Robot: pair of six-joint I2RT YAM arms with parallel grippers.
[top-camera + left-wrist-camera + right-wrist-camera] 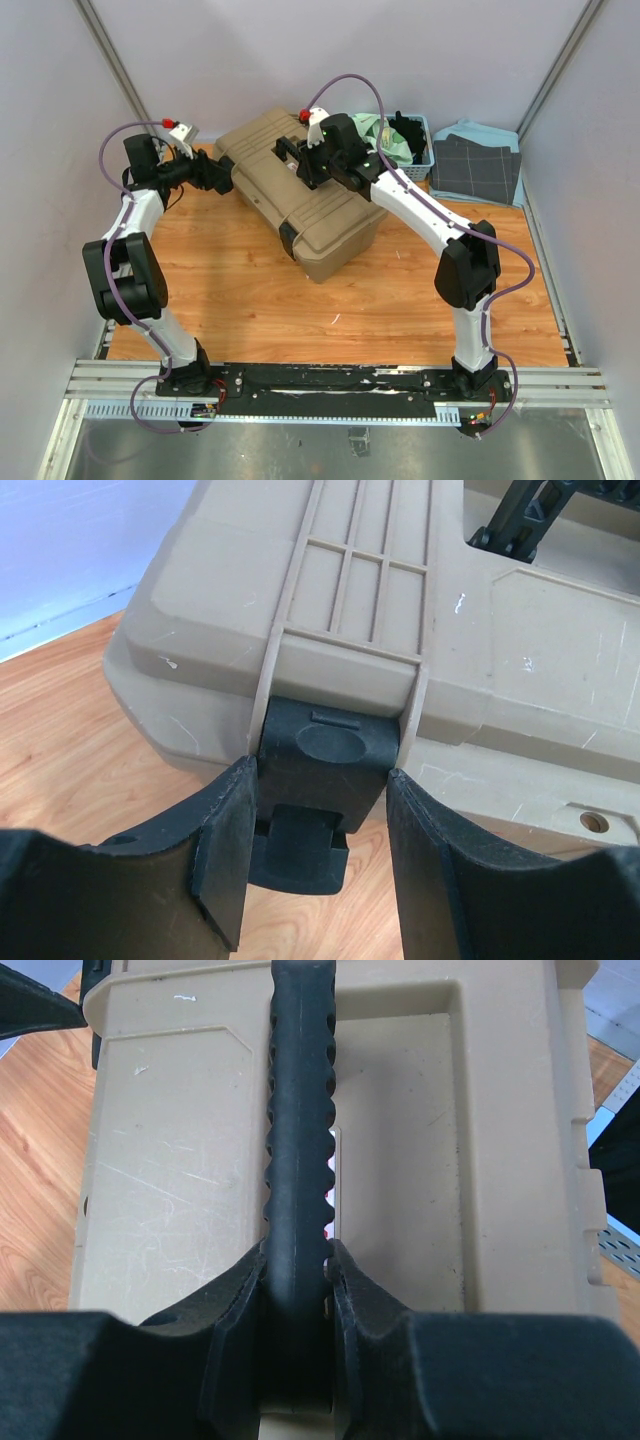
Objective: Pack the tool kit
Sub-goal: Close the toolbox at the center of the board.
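One tan toolbox (335,225), lid shut, contents hidden; far centre of tabletop (300,310), set askew. Lid scuffed; black handle (300,1110) partly masked by right jaws, clenched on it. Left jaws grasping end latch (325,750), lower part obscured. Blue basket (418,150) half hidden behind.

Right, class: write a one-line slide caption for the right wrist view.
Right gripper clamps the black handle of the tan toolbox on the wooden table.
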